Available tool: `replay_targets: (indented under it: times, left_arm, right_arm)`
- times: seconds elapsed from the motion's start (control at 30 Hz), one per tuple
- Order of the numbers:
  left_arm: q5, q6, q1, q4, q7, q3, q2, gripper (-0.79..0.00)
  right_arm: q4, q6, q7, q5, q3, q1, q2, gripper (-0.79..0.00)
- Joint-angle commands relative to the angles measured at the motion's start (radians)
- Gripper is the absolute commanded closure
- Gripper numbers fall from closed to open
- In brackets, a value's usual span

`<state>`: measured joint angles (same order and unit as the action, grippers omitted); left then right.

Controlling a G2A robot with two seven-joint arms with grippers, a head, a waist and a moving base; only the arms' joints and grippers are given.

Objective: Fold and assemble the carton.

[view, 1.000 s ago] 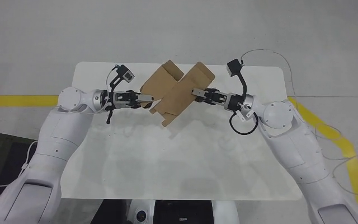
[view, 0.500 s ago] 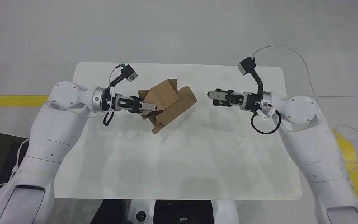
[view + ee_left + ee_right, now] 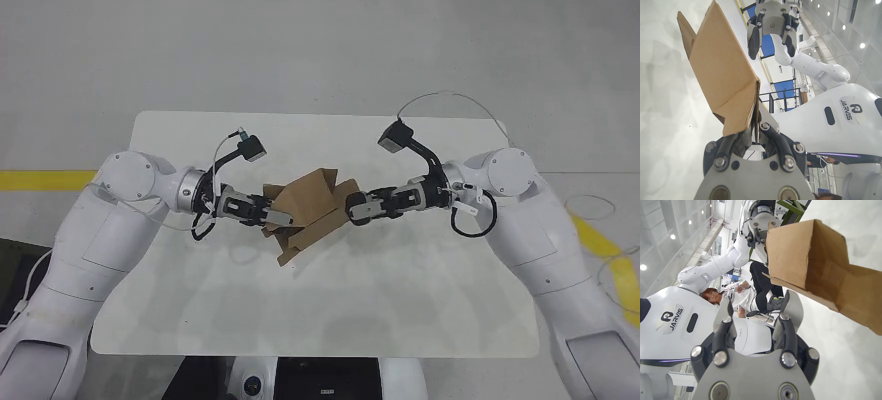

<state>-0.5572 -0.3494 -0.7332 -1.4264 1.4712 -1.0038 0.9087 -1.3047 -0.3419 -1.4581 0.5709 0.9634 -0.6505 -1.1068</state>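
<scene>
A brown cardboard carton (image 3: 307, 207), partly unfolded with loose flaps, hangs tilted well above the middle of the white table (image 3: 200, 300). My left gripper (image 3: 272, 213) is shut on the carton's left edge; in the left wrist view the fingers (image 3: 753, 132) pinch the doubled cardboard of the carton (image 3: 721, 75). My right gripper (image 3: 352, 208) is open right at the carton's right side. In the right wrist view its fingers (image 3: 759, 307) stand apart just short of the carton's (image 3: 806, 264) open mouth, with nothing between them. The right gripper (image 3: 770, 45) also faces the left wrist camera from beyond the carton.
The table's far edge (image 3: 320, 114) and near edge (image 3: 320, 352) lie well away from both grippers' fingers. A yellow floor line (image 3: 45, 180) runs past the table's left side.
One second ago the right gripper was at the carton; it drew back to the right, then came in again lower. The left arm carried the carton toward the table's middle and turned it.
</scene>
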Motion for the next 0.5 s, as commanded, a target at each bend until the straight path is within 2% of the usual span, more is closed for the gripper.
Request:
replay_targets:
  times: [0.0,0.47]
  left_arm:
    - [-0.007,-0.002,0.000,-0.005,-0.002,0.011,-0.007,0.000]
    - [-0.059,-0.021,0.013,-0.032,-0.021,0.082,-0.037,0.000]
  right_arm:
    - [0.024,-0.009,0.000,0.007,-0.012,0.015,-0.006,-0.351]
    - [0.144,-0.040,0.035,-0.017,-0.084,0.089,-0.044,-0.302]
